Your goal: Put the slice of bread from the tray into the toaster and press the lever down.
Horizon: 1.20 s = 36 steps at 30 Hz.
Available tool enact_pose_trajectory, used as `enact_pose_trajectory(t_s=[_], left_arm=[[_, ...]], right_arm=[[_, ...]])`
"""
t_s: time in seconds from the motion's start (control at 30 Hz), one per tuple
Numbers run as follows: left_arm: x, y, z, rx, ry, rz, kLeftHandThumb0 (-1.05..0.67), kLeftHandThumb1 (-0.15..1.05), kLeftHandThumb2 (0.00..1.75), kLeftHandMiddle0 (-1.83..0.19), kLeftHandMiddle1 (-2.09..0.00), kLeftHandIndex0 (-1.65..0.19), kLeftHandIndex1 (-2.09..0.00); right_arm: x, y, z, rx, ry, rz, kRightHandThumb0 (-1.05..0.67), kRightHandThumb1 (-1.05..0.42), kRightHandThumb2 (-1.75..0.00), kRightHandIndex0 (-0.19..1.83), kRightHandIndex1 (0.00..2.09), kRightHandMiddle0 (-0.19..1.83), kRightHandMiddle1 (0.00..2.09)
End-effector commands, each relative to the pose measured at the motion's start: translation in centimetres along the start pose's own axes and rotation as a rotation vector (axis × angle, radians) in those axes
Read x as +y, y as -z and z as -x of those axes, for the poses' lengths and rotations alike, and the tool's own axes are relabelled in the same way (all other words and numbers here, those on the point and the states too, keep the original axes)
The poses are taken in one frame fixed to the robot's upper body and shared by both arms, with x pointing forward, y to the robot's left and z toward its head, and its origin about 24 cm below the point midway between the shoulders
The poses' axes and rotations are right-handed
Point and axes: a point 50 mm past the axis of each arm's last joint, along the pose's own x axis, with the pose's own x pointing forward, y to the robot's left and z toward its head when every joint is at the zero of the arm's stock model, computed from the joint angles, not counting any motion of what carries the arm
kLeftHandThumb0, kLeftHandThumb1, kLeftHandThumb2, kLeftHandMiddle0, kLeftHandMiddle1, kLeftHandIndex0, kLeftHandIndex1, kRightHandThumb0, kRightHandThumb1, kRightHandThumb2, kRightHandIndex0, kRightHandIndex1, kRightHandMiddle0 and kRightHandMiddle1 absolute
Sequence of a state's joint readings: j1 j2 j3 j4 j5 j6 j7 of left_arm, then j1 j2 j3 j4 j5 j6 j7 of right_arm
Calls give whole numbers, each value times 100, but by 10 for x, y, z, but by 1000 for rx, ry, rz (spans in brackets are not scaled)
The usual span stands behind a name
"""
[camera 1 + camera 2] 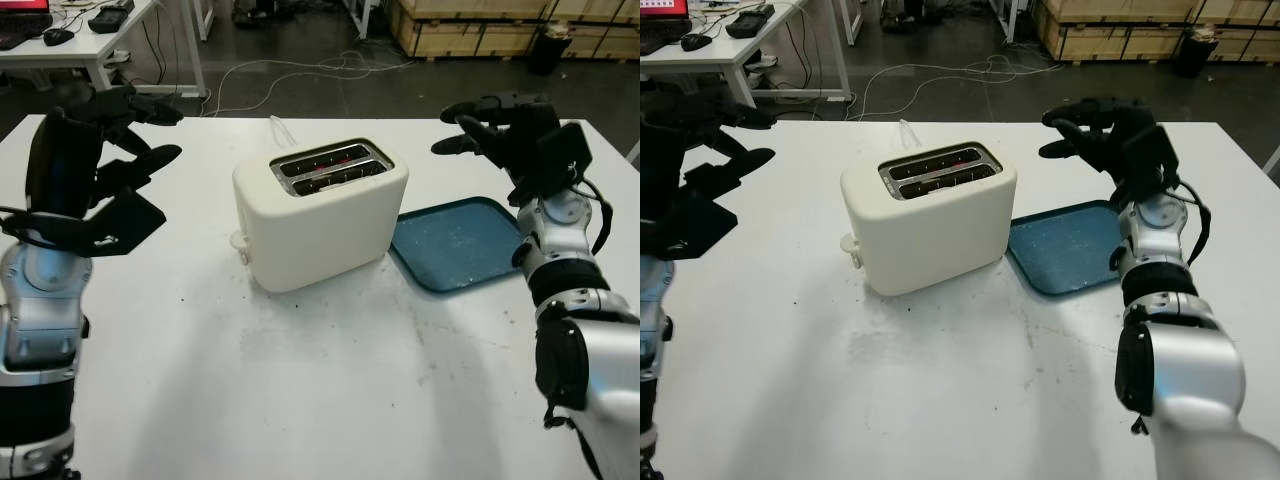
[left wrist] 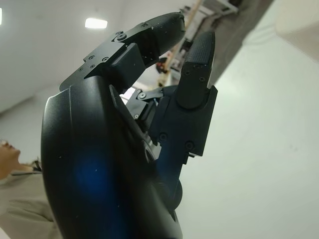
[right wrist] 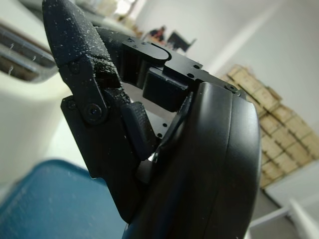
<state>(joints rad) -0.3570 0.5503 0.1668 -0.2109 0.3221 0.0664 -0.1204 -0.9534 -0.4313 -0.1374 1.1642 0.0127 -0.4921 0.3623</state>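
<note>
1. Task is looking nearly or fully done: the blue tray (image 1: 455, 242) is lying bare on the tabletop (image 1: 330, 380), and something reddish is glowing inside the toaster (image 1: 320, 210) slots. The bread itself is not discernible.
2. The lever (image 1: 239, 242), on the toaster's near-left end, is sitting low, seemingly pressed.
3. Left hand (image 1: 120, 135) is hovering open, well left of the toaster.
4. Right hand (image 1: 1095, 130) is hovering open above the tray's far edge, holding nothing.
</note>
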Motion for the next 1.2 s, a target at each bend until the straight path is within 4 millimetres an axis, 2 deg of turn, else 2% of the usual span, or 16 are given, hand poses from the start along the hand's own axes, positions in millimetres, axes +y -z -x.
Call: enact_pose_trajectory(t_s=[0.0,0.07,0.1,0.13,0.17,0.2,0.27,0.4,0.53,0.73,1.17], left_arm=[[6,-4,-7,-10,29,-33,-43,81,0,-74,-111,-86,-50],[10,-5,-12,-13,53,-56,-42,79,0,-75,-109,-87,-49],[11,-6,-13,-16,59,-67,-43,78,0,-77,-105,-88,-48],[12,-6,-15,-17,64,-82,-43,78,0,-78,-103,-89,-47],[14,-7,-16,-17,72,-101,-43,77,0,-80,-99,-91,-46],[14,-8,-17,-16,78,-115,-43,77,0,-82,-98,-92,-45],[15,-9,-20,-18,86,-131,-41,76,0,-84,-94,-93,-42],[15,-10,-22,-26,95,-145,-36,74,0,-86,-91,-95,-40],[13,-11,-24,-28,94,-144,-33,72,0,-87,-89,-97,-38],[8,-7,-23,-19,108,-138,-33,71,0,-87,-88,-99,-38],[2,0,-20,61,183,-188,-43,76,1,-83,-92,-96,-34]], right_arm=[[-4,-7,-5,24,-34,68,-105,-77,0,150,21,144,11],[-5,-11,-6,23,-53,164,-105,-78,0,144,30,140,15],[-6,-13,-7,19,-57,205,-105,-80,-1,129,55,131,30],[-7,-15,-8,19,-59,248,-105,-81,-1,113,84,116,58],[-8,-17,-9,22,-56,292,-105,-83,-1,95,114,93,96],[-9,-19,-9,24,-53,325,-105,-84,0,85,130,81,117],[-13,-24,-11,26,-47,414,-105,-88,-1,70,149,62,142],[-16,-31,-13,-7,-18,563,-105,-92,-9,53,170,42,165],[-15,-35,-13,-52,12,642,-105,-92,-19,43,174,26,174],[-13,-38,-13,-89,28,695,-105,-92,-27,38,175,17,175],[-9,-50,-19,-131,12,723,-105,-92,-23,30,175,12,175]])
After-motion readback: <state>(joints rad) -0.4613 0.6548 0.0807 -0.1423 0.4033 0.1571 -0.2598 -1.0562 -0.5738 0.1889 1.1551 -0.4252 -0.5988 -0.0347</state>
